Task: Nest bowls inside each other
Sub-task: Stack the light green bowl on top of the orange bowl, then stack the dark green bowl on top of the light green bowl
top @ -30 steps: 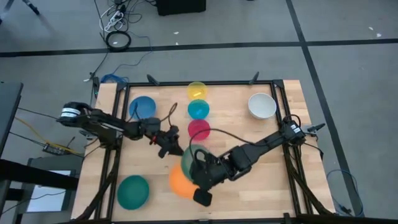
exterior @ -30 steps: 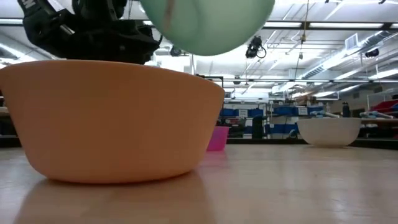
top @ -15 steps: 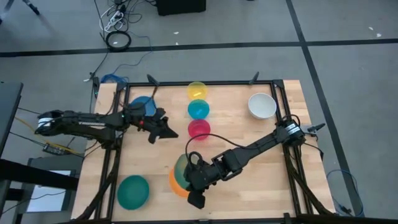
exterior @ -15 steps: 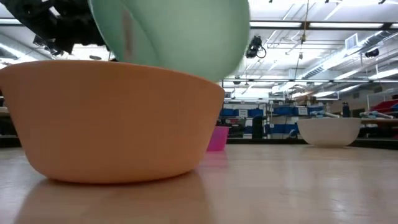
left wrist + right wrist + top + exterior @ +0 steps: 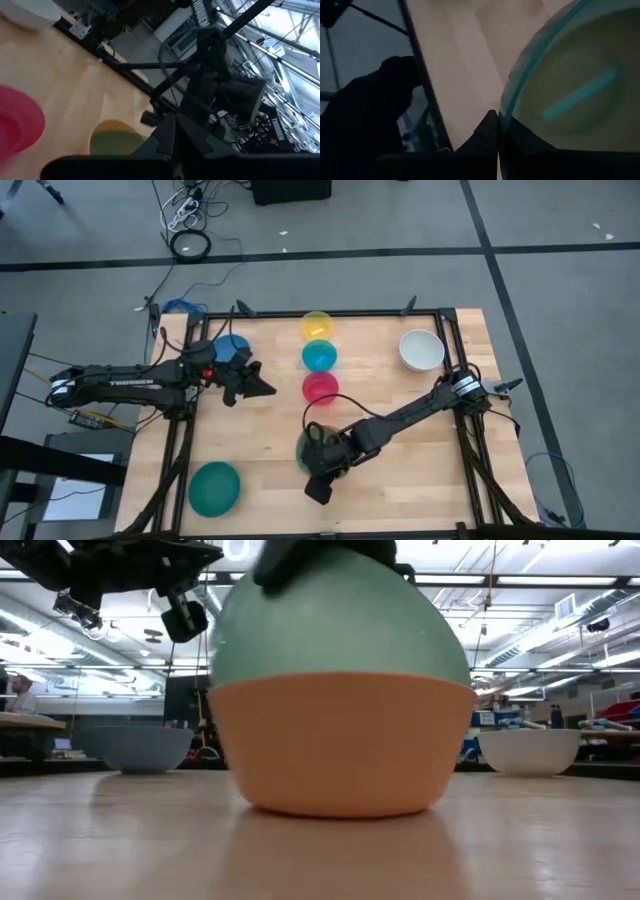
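Observation:
A pale green bowl [image 5: 310, 446] stands steeply tilted with its lower part inside the orange bowl [image 5: 340, 755], near the table's front middle. In the low view its rounded underside [image 5: 340, 630] faces the near edge. My right gripper [image 5: 318, 460] is shut on it from above. From overhead, the orange bowl is hidden under the green bowl and the gripper. My left gripper [image 5: 262, 388] hangs shut and empty beside the blue bowl [image 5: 230, 350] at the left. My right gripper pinches the green bowl's rim [image 5: 504, 112] at its raised side, one finger inside the bowl and one outside. The fingers slant down from the table's far right. The bowl stands tilted, its opening turned toward the arm and its lower part resting in the orange bowl.
Yellow [image 5: 317, 325], cyan [image 5: 319, 357] and magenta [image 5: 320, 388] bowls stand in a row along the middle. A white bowl [image 5: 421, 350] is at the far right and a dark green bowl [image 5: 214, 488] at the near left. Black rails frame the table.
My right gripper has gone down with the green bowl, tipping it into the orange bowl. The orange bowl has slid away from the near edge. My left gripper has drawn back toward the table's left edge and risen, staying shut.

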Tool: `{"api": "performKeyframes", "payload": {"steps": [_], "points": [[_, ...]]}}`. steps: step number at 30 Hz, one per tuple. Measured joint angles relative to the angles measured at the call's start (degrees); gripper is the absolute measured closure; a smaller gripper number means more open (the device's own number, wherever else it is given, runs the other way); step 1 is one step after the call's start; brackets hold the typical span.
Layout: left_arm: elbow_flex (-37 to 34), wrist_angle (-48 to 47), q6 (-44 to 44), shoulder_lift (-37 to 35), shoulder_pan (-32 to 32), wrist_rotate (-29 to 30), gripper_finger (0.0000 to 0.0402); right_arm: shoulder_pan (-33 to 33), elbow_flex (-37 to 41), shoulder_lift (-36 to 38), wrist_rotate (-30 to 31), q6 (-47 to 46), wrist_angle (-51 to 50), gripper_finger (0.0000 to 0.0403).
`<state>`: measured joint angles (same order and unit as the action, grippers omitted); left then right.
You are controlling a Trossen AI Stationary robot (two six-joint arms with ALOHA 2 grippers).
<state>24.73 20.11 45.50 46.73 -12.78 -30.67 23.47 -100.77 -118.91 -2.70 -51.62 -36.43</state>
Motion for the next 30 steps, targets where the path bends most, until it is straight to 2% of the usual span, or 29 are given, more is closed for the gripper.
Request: {"api": "performKeyframes", "payload": {"steps": [7, 12, 19, 25, 30], "points": [[0.0, -0.5, -0.2, -0.1, 0.0, 0.0, 0.0381, -2.0, 0.0, 0.1, 4.2, -0.4, -16.7, 0.0402], [0.0, -0.5, -0.2, -0.3, 0.0, -0.4, 0.0381, -2.7, -0.8, 0.1, 5.2, 0.3, -17.9, 0.0386], [0.0, -1.3, 0.5, -0.3, 0.0, -3.7, 0.0381, -2.0, -5.1, 0.1, 4.6, 1.2, -17.9, 0.0318], [0.0, -11.1, -2.5, -2.2, 0.7, -7.0, 0.0381, -0.8, -11.6, 0.1, 5.7, 3.8, -19.2, 0.0244], [0.0, -16.5, -3.1, -6.3, 2.3, -6.8, 0.0381, -0.7, -13.4, 0.1, 5.8, 3.9, -23.5, 0.0219]]}}
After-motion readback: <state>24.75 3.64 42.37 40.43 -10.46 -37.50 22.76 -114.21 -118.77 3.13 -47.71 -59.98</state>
